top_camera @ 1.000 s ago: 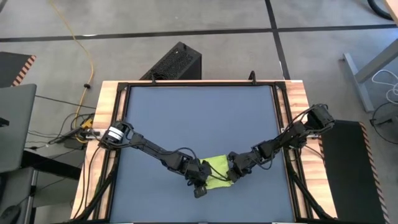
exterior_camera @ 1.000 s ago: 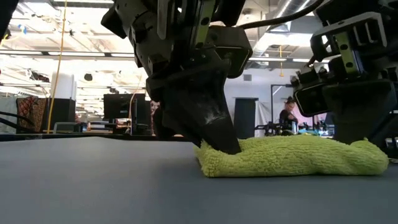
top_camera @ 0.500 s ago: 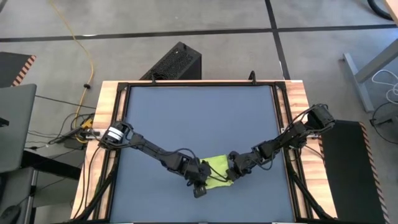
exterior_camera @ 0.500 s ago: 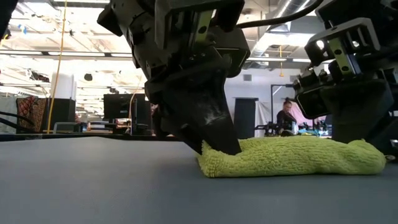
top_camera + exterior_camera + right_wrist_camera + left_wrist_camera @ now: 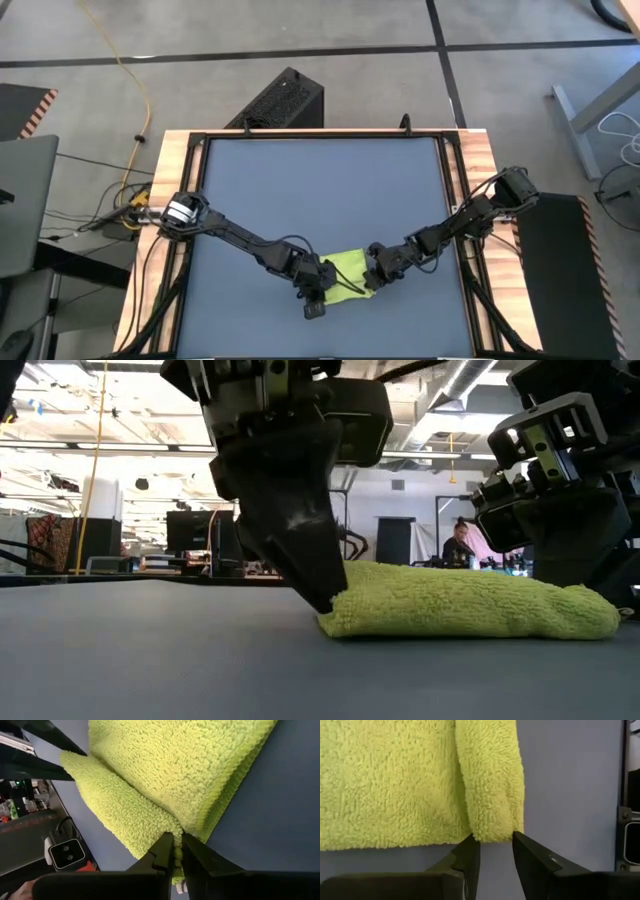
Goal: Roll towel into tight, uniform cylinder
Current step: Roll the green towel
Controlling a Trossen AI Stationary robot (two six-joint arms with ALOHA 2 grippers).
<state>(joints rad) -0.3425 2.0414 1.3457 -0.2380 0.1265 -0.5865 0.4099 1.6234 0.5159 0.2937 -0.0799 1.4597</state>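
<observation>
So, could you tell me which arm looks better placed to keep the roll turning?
Probably the right. The right gripper is pinched shut on the towel's rolled edge, while the left gripper's fingers only straddle the roll's end, slightly apart.

Around my surface (image 5: 170, 150), with its wooden edges, lies a grey concrete floor (image 5: 330, 30) crossed by dark lines. A yellow cable (image 5: 130, 70) snakes down the upper left of the high view, and a black box (image 5: 280, 100) sits just above centre. In the low view, bright ceiling lights (image 5: 100, 420) run across the upper left, with dark monitors (image 5: 195, 535) at middle left and a person (image 5: 458, 545) at middle right.
</observation>
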